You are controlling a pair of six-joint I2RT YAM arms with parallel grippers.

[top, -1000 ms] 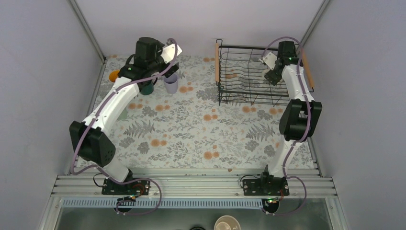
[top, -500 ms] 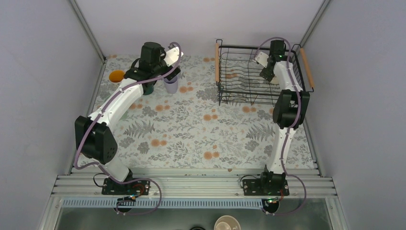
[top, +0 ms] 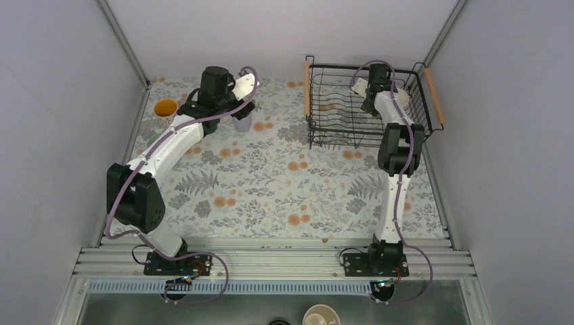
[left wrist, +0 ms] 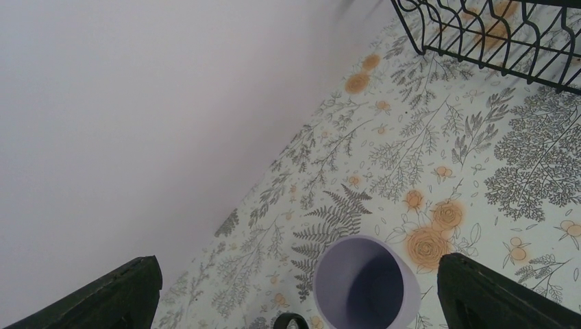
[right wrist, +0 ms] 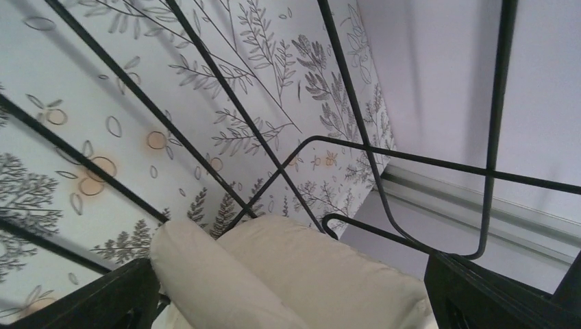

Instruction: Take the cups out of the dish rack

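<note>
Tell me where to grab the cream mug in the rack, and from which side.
Best grip the cream mug across its body, from above through the open top of the dish rack: it lies tilted in a corner, wires close beside it. The open right gripper straddles it.

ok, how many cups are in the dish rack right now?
1: the cream mug, in the far right part of the dish rack. The right arm reaches over the rack and may hide others.
</note>
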